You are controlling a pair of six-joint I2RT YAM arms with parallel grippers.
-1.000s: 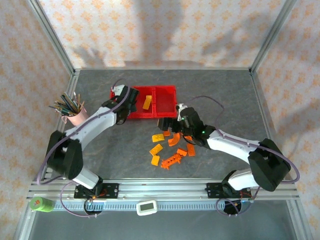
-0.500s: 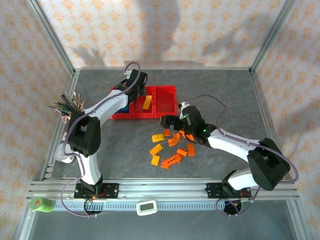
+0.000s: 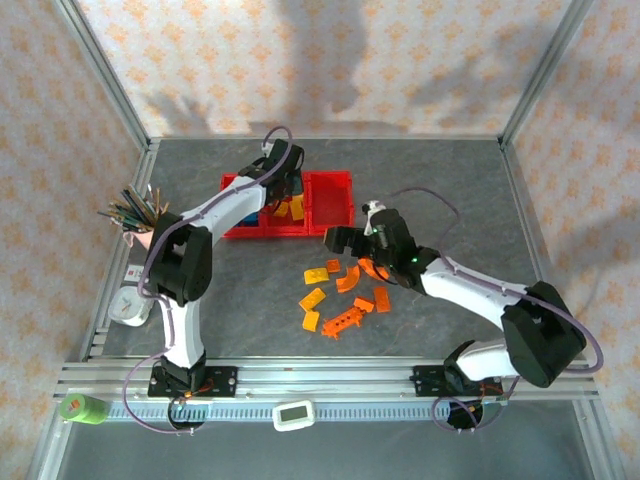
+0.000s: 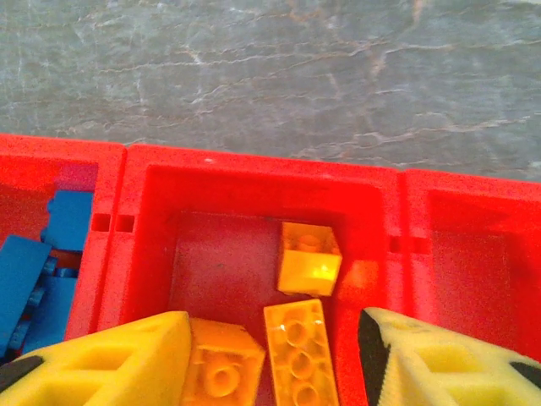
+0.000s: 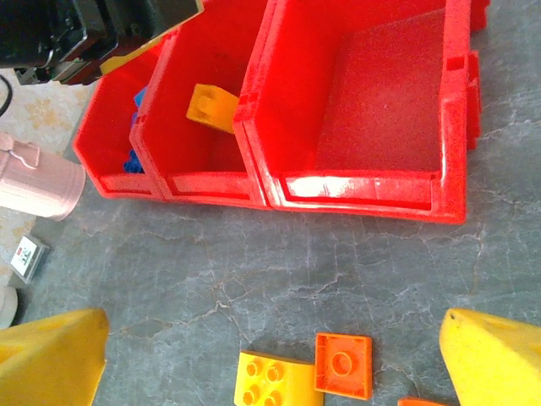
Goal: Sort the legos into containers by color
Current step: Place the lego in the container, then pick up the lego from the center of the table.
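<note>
The red three-bin tray (image 3: 330, 180) lies at the table's back centre. My left gripper (image 3: 281, 193) hovers open over the middle bin (image 4: 152, 211), where three yellow bricks (image 4: 309, 258) lie between and below its fingers (image 4: 127, 359). Blue bricks (image 4: 42, 271) fill the left bin; the right bin (image 5: 380, 118) is bare. My right gripper (image 3: 345, 240) stands open just in front of the tray, above a yellow brick (image 5: 272, 382) and an orange square (image 5: 343, 365). Several more orange and yellow pieces, including the long toothed one (image 3: 343, 321), lie scattered on the table.
A pink pencil cup (image 3: 150, 232) stands left of the tray. A small white device (image 3: 130, 305) sits by the left rail. A green roll (image 3: 82, 408) and a white timer (image 3: 295, 414) rest on the front rail.
My left arm has swung from the tray's front left up and over to the middle bin, where another yellow piece now lies. My right gripper has drifted slightly right.
</note>
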